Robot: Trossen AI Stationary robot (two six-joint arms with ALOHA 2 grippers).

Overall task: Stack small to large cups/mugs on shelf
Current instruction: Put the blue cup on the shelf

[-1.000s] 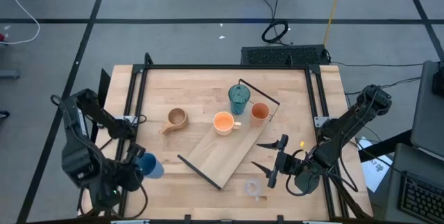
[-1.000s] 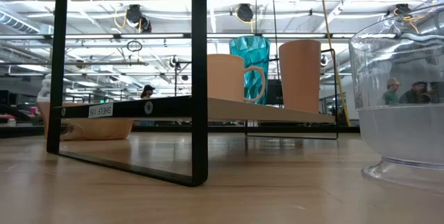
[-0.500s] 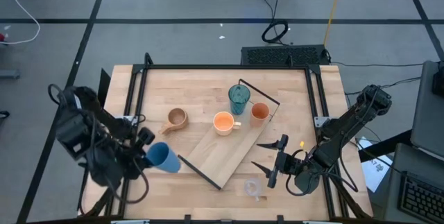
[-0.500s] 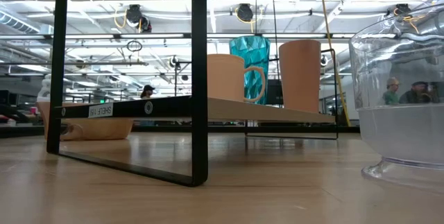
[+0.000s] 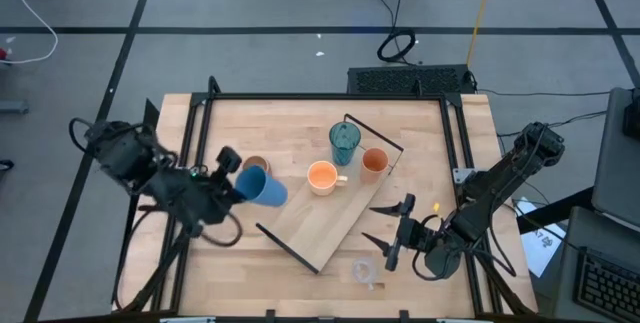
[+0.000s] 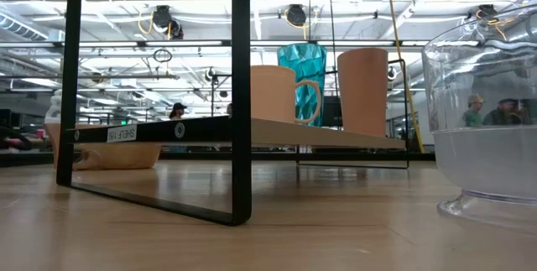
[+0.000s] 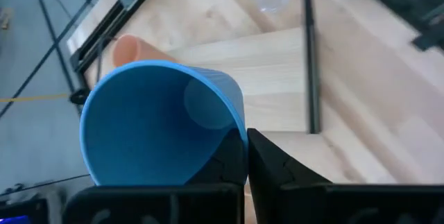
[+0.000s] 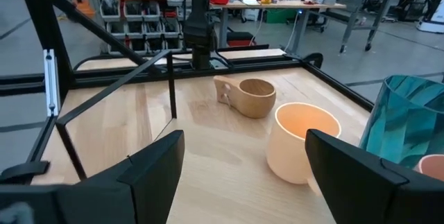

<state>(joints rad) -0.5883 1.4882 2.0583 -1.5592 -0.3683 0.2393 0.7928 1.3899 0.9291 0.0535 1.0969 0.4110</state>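
One blue cup (image 5: pixel 262 187) is clamped in the left hand (image 5: pixel 232 175), lying on its side in the air just beside the shelf (image 5: pixel 330 211); a second ago it was near the counter edge, not far from the shelf. Placement looks imminent. Right hand (image 5: pixel 392 235), fingers apart, waits unmoved beside the shelf.

Table (image 5: pixel 420 133) with shelf (image 5: pixel 325 213), mug (image 5: pixel 256 169)
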